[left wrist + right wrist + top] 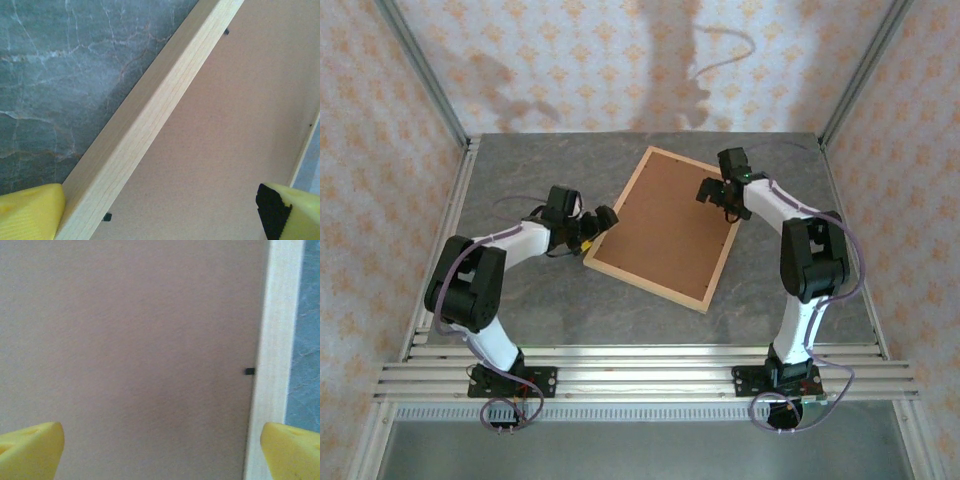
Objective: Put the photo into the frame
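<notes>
The light wood frame (pixel 645 287) lies face down and turned at an angle on the grey table, with a brown backing board (pixel 665 225) sitting inside it. The photo is hidden. My left gripper (pixel 600 228) hovers open at the frame's left corner. In the left wrist view its yellow fingers (pixel 35 212) straddle the wooden rail (pixel 145 125), one over the table and the other over the board (pixel 225 140). My right gripper (pixel 718 200) is open over the board's right side; its wrist view shows the board (pixel 140 350) and the rail (pixel 275 365) between the spread fingers (pixel 35 450).
Small black tabs (pixel 249 371) (pixel 106 217) sit at the rail's inner edge, against the board. Grey marble table (pixel 520 170) surrounds the frame. Metal posts and patterned walls enclose the table on three sides. The arm bases stand on rails (pixel 640 370) at the near edge.
</notes>
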Robot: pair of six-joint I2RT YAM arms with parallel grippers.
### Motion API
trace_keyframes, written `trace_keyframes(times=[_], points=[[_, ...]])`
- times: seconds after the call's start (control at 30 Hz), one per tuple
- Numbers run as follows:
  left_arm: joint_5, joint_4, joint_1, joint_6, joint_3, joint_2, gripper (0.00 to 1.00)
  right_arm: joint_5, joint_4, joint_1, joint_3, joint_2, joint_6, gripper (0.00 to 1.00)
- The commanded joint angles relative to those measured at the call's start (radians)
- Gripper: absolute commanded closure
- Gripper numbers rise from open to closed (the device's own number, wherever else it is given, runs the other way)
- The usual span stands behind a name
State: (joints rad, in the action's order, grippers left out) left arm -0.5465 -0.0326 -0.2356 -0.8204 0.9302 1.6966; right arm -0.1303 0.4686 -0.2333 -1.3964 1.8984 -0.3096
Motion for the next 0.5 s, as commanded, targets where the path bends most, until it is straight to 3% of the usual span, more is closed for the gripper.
trace_keyframes(times=[0.0,0.3,0.47], points=[[-0.018,0.082,0.038,-0.05,-0.006,-0.021,0.0,-0.061,0.112,-0.056,-0.048,-0.052,0.131,0.0],[-0.072,0.114,0.176,-0.069,-0.007,-0.033,0.0,-0.125,0.235,-0.388,-0.193,-0.009,0.357,0.0],[-0.075,0.051,0.197,-0.019,-0.022,-0.07,0.0,-0.109,0.283,-0.548,-0.265,0.073,0.489,0.0]])
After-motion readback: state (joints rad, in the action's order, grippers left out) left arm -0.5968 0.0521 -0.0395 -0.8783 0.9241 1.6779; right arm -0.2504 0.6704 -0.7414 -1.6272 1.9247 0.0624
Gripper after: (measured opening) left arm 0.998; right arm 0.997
